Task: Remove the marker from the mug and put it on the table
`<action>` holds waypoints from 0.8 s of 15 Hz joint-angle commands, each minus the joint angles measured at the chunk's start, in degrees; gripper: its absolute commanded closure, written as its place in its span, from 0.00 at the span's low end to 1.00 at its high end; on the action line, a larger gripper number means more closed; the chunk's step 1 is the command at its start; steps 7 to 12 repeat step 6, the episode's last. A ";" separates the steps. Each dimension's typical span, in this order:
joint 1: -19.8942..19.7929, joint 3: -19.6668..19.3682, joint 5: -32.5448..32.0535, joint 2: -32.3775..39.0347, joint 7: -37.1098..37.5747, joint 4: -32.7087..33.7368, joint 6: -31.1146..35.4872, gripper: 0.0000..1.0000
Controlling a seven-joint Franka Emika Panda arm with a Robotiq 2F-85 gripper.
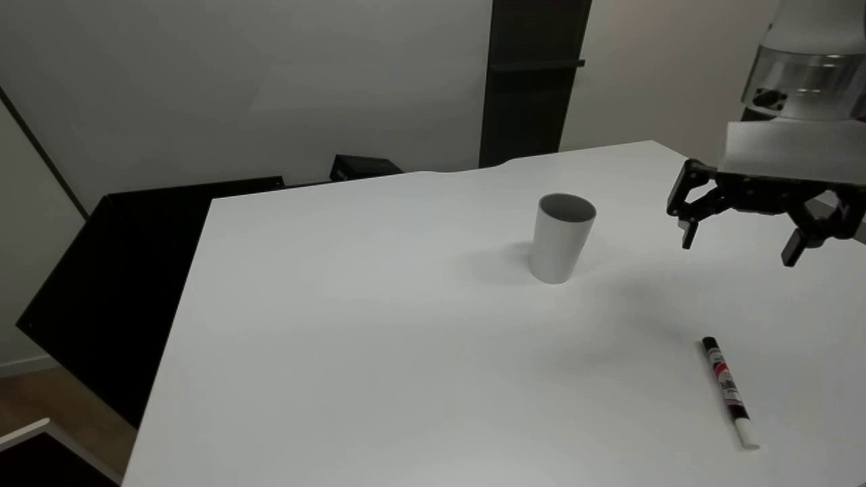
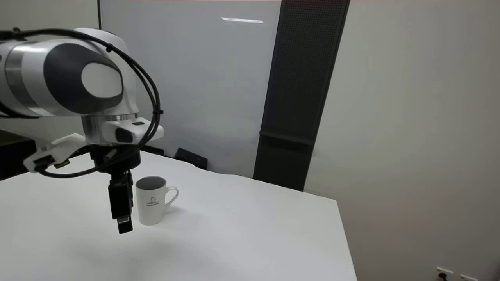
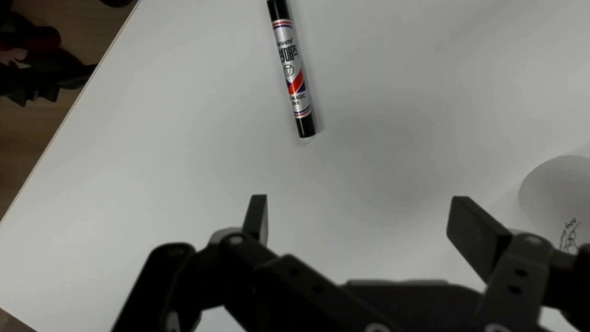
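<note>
One hand (image 1: 741, 242), fingers (image 3: 477, 235) wide apart

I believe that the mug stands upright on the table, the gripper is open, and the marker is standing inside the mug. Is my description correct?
Not quite: the marker is not inside the mug. It lies flat on the table, apart from the mug, as the wrist view and an exterior view show. The mug is upright and the gripper is open, as you say.
</note>
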 commanded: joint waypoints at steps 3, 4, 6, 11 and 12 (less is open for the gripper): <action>-2.78 2.68 -0.52 -2.86 4.54 -3.09 4.87 0.00; -3.14 3.00 -0.65 -3.30 4.59 -3.56 5.23 0.00; -3.47 3.31 -0.60 -3.15 4.34 -3.55 5.17 0.00; -3.47 3.31 -0.60 -3.15 4.34 -3.55 5.17 0.00; -3.47 3.31 -0.60 -3.15 4.34 -3.55 5.17 0.00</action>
